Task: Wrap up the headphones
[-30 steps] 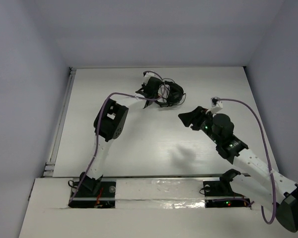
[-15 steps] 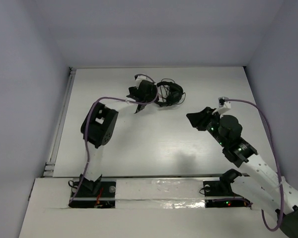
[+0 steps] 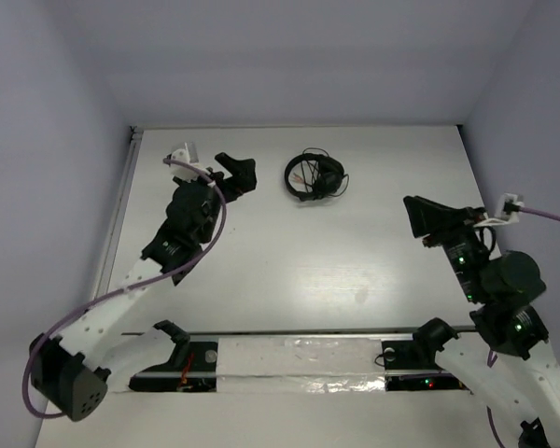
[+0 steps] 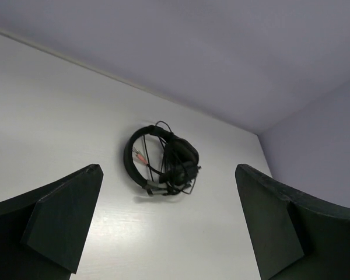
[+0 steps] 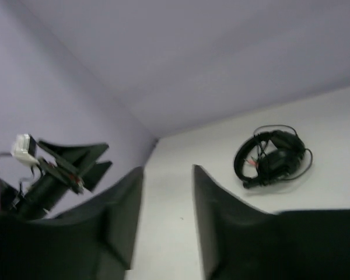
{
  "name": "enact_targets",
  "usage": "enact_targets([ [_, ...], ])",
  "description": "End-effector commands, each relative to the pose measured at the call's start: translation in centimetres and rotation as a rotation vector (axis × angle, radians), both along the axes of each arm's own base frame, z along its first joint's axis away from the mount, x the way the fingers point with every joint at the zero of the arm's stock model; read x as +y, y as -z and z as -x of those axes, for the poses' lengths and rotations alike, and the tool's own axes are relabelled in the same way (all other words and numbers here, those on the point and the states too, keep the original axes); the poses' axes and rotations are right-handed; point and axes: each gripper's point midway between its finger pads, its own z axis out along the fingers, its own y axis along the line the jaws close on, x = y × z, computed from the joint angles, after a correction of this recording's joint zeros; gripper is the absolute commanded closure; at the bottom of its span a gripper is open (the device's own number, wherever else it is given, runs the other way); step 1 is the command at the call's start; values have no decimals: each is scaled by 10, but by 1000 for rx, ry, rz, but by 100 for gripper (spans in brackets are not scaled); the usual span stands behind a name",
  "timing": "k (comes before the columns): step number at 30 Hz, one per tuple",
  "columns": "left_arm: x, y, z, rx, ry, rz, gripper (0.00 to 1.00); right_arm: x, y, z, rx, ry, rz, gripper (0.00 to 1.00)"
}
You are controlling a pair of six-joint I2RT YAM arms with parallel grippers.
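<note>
The black headphones point(image 3: 315, 175) lie by themselves on the white table at the back middle, their thin cable bunched around the earcups and headband. In the left wrist view the headphones point(image 4: 163, 160) show ahead between my wide-spread fingers point(image 4: 64, 216), untouched. My left gripper point(image 3: 235, 175) is open, a short way left of them. My right gripper point(image 3: 427, 219) hovers to their right and nearer, well apart. In the right wrist view its tips point(image 5: 167, 172) stand apart with nothing between, and the headphones point(image 5: 272, 157) lie off to the right.
A metal rail point(image 3: 112, 233) runs along the table's left edge. Purple walls close the back and sides. Both arm bases sit on a taped strip point(image 3: 299, 355) at the near edge. Purple cables point(image 3: 93, 313) trail along the arms.
My left gripper opened, came off the headphones and drew back to the left. The right arm pulled away to the right. The headphones stay where they were.
</note>
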Motion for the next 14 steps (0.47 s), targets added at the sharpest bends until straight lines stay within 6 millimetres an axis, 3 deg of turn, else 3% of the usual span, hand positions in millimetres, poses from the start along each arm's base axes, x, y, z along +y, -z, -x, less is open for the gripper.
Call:
enact_targets([
  [1,3,0,37,7,84,12,1,-25,-33,21,-74,58,-53,48],
  [2,7,-2,44,5,89,11,1,-32,-36,25,-82,79,-65,35],
  [5,24,-11,72,-37,103,22,1,-39,-29,23,-57,120,-57,20],
  [10,51,-20,102,-83,79,18,1,-33,-16,16,-26,111,-40,18],
  [14,54,-17,105,-74,79,-9,1,-25,-19,13,-26,78,-39,18],
])
